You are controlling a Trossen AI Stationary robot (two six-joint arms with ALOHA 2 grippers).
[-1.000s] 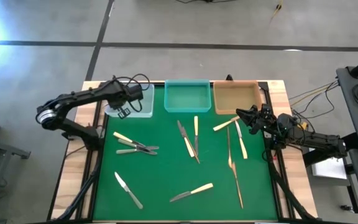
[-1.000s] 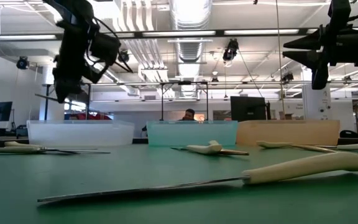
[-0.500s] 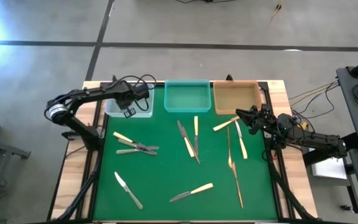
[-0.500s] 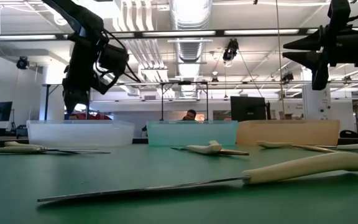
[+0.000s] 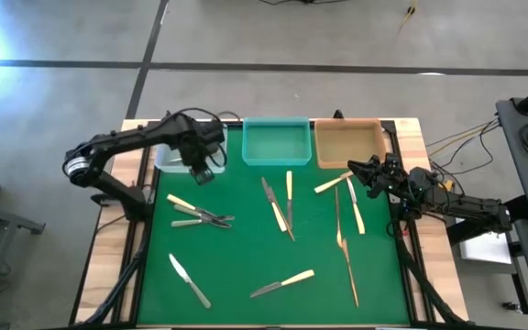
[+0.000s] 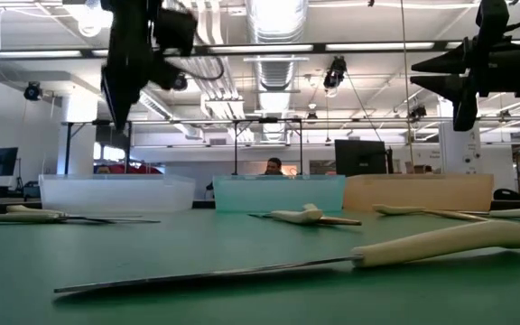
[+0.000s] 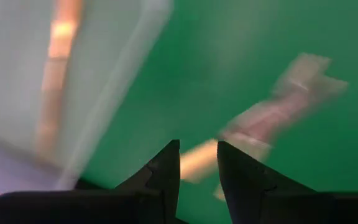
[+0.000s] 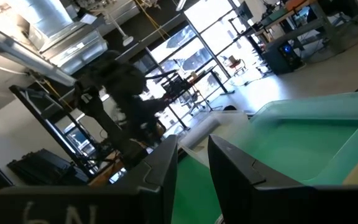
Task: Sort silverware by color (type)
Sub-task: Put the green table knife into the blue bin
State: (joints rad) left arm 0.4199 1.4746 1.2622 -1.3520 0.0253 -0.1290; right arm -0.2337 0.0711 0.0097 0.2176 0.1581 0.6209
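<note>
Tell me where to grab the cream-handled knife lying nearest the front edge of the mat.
Grip the cream-handled knife by its cream handle, the thicker end angled toward the right side, coming straight down with fingers across it. It lies flat and alone, and the thin blade would likely slip.

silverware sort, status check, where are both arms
Left gripper off the clear bin, fingers nearly closed, empty. Right gripper waits by amber bin, empty. Silverware on the mat, unsorted. Nothing blocking.

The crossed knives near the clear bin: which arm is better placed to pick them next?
Probably left. The left gripper hovers by the clear bin, just above the crossed knives; the right gripper waits beside the amber bin, across the mat.
</note>
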